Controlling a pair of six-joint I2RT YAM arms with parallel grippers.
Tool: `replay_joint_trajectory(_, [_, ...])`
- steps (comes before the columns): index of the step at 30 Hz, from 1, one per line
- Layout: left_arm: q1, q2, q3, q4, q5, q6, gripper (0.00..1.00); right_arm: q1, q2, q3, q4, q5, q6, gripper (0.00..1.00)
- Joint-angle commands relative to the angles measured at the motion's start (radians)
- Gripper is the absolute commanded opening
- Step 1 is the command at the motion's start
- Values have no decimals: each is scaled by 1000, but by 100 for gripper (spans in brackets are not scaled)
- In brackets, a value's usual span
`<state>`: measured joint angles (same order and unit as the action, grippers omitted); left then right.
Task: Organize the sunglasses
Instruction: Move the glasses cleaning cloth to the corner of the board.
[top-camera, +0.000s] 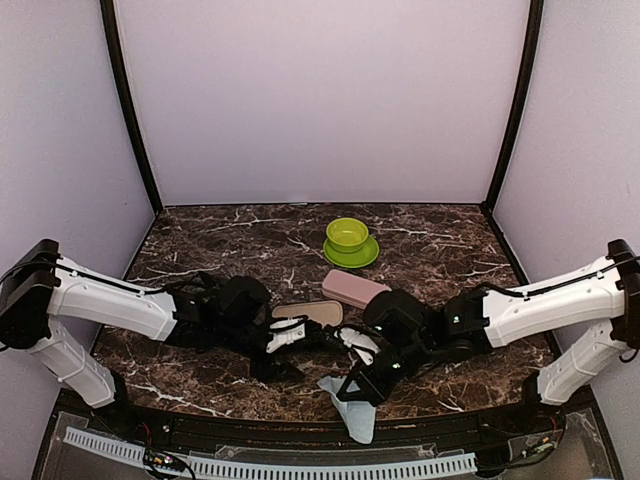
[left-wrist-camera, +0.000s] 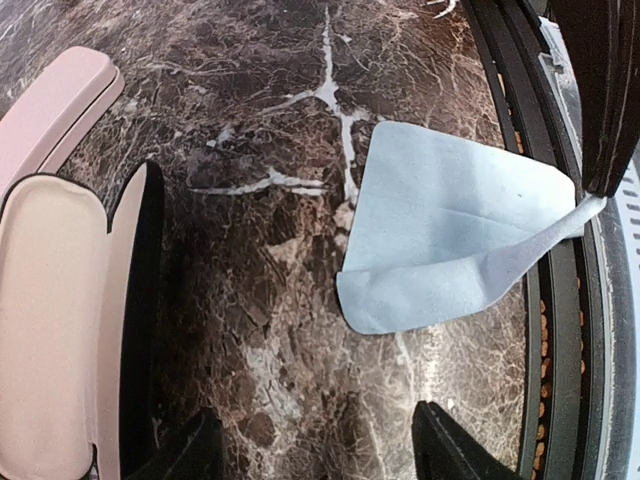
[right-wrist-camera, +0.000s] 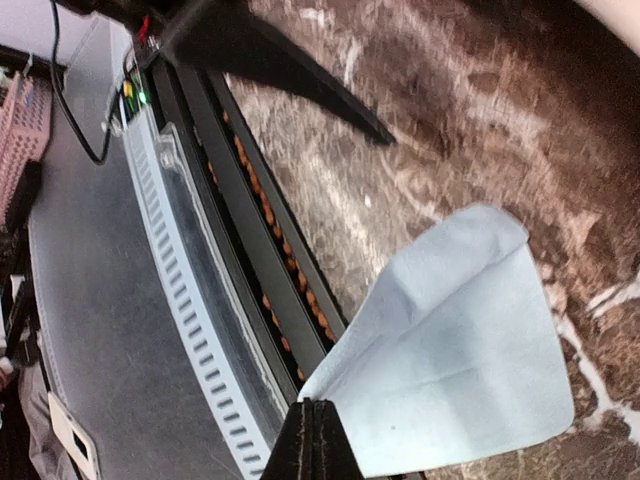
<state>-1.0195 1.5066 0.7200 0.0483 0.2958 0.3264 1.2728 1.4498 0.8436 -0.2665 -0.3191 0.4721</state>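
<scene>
Neither pair of sunglasses can be made out in any view; in the overhead view the spot where the two arms meet is too cluttered to tell. The left gripper (left-wrist-camera: 315, 452) hangs low with its fingers apart and only the marble table (left-wrist-camera: 250, 110) between them. Just behind it lies the open case (left-wrist-camera: 50, 320), showing its beige lining, with the pink case (left-wrist-camera: 50, 110) beyond it. The right gripper (right-wrist-camera: 316, 420) is pinched together on a corner of the pale blue cloth (right-wrist-camera: 450, 350) at the table's near edge. Both wrist views show that pinch closely; only the overhead view shows the green bowl (top-camera: 347, 236) farther back.
</scene>
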Motion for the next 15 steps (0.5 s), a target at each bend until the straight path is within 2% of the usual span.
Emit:
replay_joint_trajectory(1, [-1,-49,-14,66,21,-18,67,27,31,-13,-66,-32,-30,0])
replay_joint_trajectory(7, [-13,1,7,88,135,58,71,27,-6,-44,-66,-17,-18,0])
replay_joint_trajectory(15, [-33,124,61,112,115,156,70,27,-31,-94,-23,-21,0,0])
